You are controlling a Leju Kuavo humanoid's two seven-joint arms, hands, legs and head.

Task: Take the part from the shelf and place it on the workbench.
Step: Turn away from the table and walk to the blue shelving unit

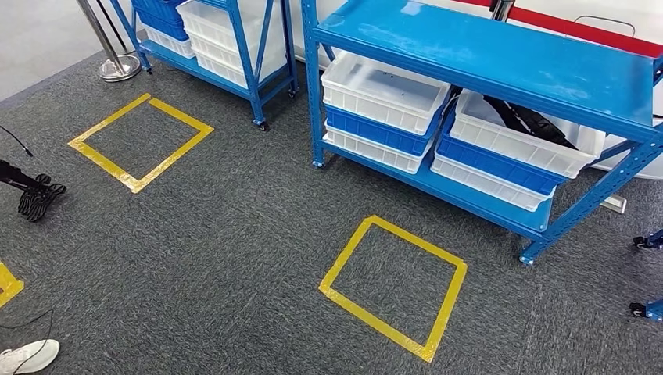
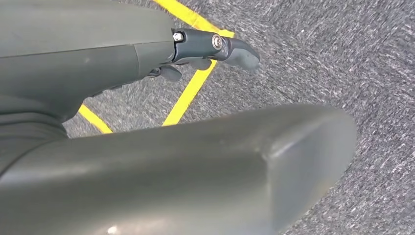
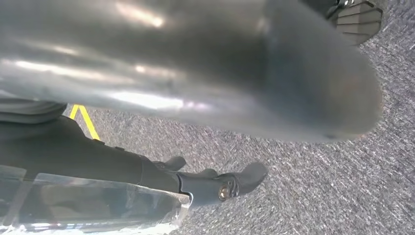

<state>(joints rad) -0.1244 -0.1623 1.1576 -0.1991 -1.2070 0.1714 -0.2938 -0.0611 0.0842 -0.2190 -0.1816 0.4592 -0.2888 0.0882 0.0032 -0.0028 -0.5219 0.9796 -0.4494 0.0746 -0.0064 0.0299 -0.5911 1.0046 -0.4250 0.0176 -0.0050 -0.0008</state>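
Right wrist view: right hand (image 3: 215, 183) empty; left hand (image 2: 205, 51) empty, fingers apart.

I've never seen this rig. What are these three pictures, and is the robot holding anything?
It is a walking humanoid robot with two arms. The wide picture is from its head, looking down at grey carpet, a blue shelf with white and blue bins, and yellow tape squares. The other two come from cameras at its wrists, arms hanging over the floor. The left hand and the right hand look empty, fingers partly curled; whether they are open is unclear.
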